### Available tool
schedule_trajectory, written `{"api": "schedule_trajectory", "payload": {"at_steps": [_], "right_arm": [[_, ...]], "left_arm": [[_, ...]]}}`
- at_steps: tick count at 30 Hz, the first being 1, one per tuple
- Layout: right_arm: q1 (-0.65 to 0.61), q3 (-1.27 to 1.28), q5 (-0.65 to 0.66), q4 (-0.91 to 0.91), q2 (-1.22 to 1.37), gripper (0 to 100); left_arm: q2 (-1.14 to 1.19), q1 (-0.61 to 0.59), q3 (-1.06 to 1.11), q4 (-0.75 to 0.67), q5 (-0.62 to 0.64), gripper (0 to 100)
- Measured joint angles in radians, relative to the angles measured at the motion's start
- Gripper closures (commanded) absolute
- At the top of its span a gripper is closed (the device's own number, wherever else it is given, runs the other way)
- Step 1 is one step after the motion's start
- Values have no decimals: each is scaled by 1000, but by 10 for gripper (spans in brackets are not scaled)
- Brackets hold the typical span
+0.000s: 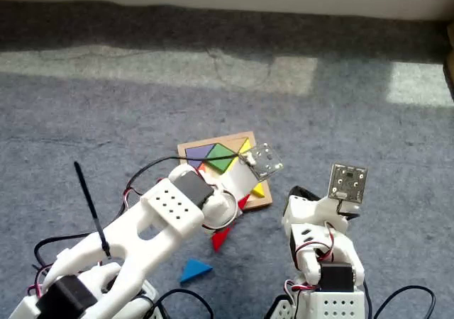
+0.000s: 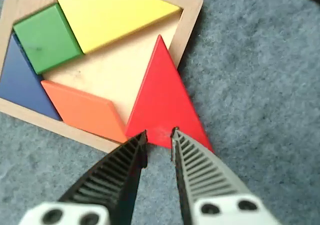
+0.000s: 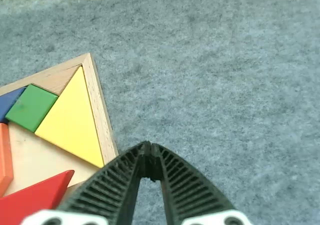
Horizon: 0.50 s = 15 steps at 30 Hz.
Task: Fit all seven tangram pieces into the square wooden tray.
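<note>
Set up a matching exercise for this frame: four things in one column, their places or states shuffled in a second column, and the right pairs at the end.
Things
1. yellow triangle
2. large red triangle
3. light blue triangle
4. right gripper

Places or states
A. on the carpet, away from the tray
B. shut, over carpet beside the tray
C. flat inside the tray, next to the green square
D. lying across the tray's rim, at the left gripper

Pairs: 1-C, 2-D, 3-A, 4-B
</note>
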Motion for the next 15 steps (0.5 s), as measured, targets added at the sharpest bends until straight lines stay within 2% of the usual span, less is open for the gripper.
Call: {"api": "schedule_trajectory", "payload": {"at_steps": [7,15], "right_arm": [[0,0,0,0,0,993],[0,0,0,0,0,993]], "left_arm": [[169,-83,-11,-103,3,895],[387,-87,-199,-114,-2,895]]}}
